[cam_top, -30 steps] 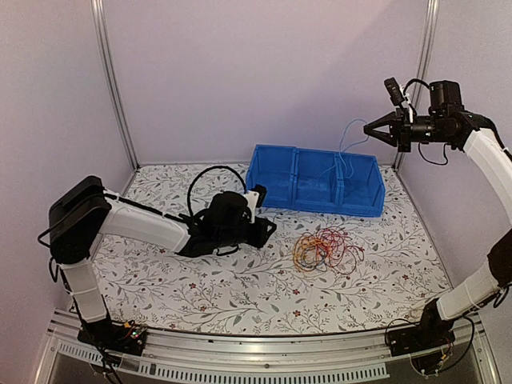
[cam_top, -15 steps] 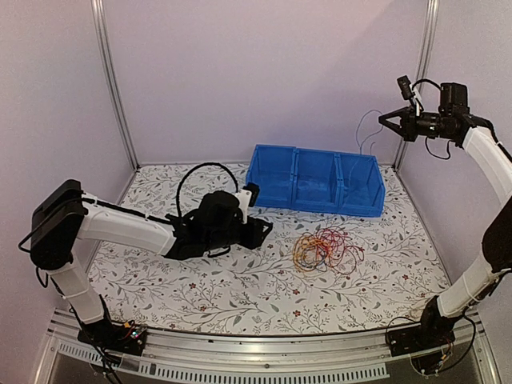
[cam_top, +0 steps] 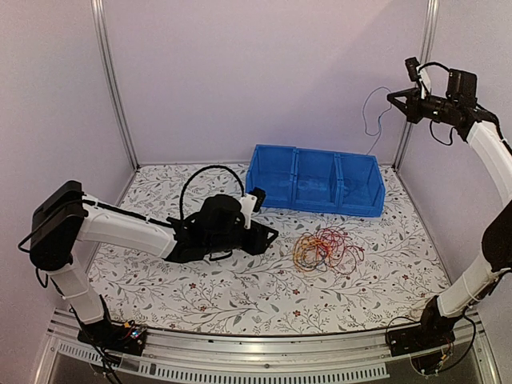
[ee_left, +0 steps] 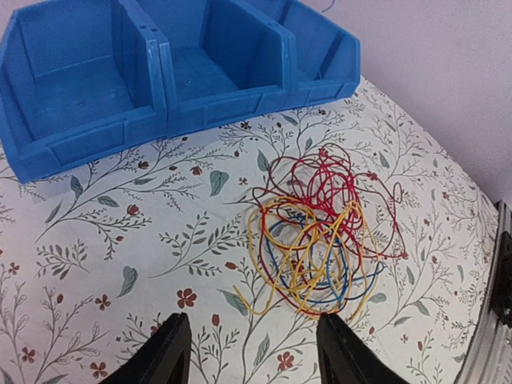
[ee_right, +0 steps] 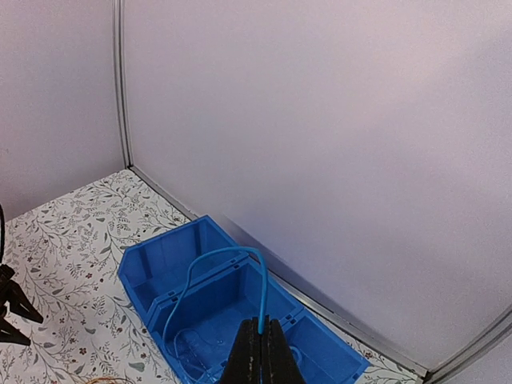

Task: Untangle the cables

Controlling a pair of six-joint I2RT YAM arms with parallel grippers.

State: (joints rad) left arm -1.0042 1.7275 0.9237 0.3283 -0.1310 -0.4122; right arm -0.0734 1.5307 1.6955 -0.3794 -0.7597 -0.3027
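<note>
Holding a blue wire (ee_right: 263, 300) pinched in the right gripper (ee_right: 262, 340), above the bin (cam_top: 276, 182). Hovering the left gripper (ee_left: 250, 352), spread, near the tangled cables (ee_left: 320, 240) on the table (cam_top: 240, 296); next, likely gripping one strand.

No lettering, label, brand or number can be read in any of the views. The blue bin (cam_top: 312, 205), at twelve o'clock on the table, shows plain walls. The table cover (cam_top: 240, 290) carries only a printed pattern of leaves and small flowers.
</note>
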